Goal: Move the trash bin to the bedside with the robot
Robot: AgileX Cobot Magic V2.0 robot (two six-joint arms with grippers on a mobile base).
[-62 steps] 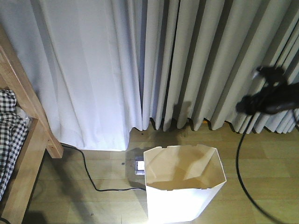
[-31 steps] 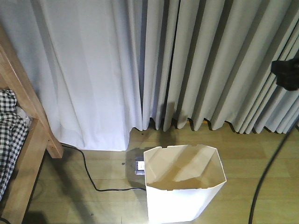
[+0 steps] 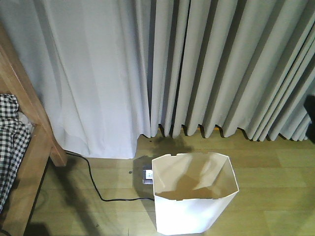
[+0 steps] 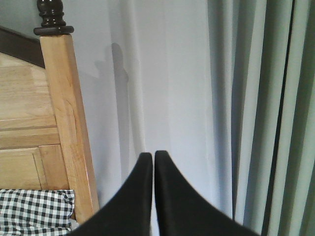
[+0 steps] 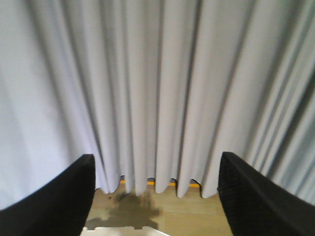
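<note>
Pale wooden floor (image 3: 266,187) fills the lower part of the front view, and nearest the camera on it stands the trash bin (image 3: 194,206), upright and open-topped, its off-white faceted walls tapering down out of the bottom edge of the picture. Nothing touches it. Just behind its left corner a small white socket block (image 3: 147,175) lies on the floor, and a black cable (image 3: 96,184) runs from it leftward toward the bed. The bed (image 3: 29,142) sits at the left edge, well apart from the bin, with its light wooden frame slanting up and black-and-white checked bedding (image 3: 9,142) inside it. Behind everything, long grey-white curtains (image 3: 197,69) hang in folds down to the floor.

From the left wrist, the left pincer (image 4: 150,162) is closed, its two black tips pressed together with nothing between them, pointing at the curtain beside the wooden bedpost (image 4: 66,128); a strip of checked bedding shows at the lower left.

From the right wrist, the right pincer (image 5: 156,196) is spread wide and holds nothing, its black fingers (image 5: 64,196) framing the curtain folds. A white sliver of the bin's rim shows at the bottom edge below it.
</note>
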